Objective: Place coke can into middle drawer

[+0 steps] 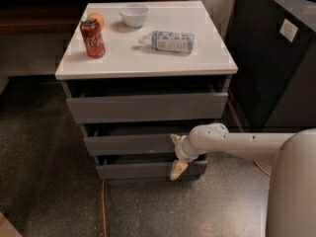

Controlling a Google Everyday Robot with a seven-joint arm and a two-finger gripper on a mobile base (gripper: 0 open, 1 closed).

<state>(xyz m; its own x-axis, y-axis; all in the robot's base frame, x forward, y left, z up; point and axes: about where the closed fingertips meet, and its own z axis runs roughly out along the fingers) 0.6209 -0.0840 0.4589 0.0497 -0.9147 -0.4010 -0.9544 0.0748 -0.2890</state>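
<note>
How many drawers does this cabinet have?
3. The top drawer is under the tabletop, the middle drawer below it, the bottom drawer nearest the floor. The tool sits at the middle drawer's right end. None seem hidden.
</note>
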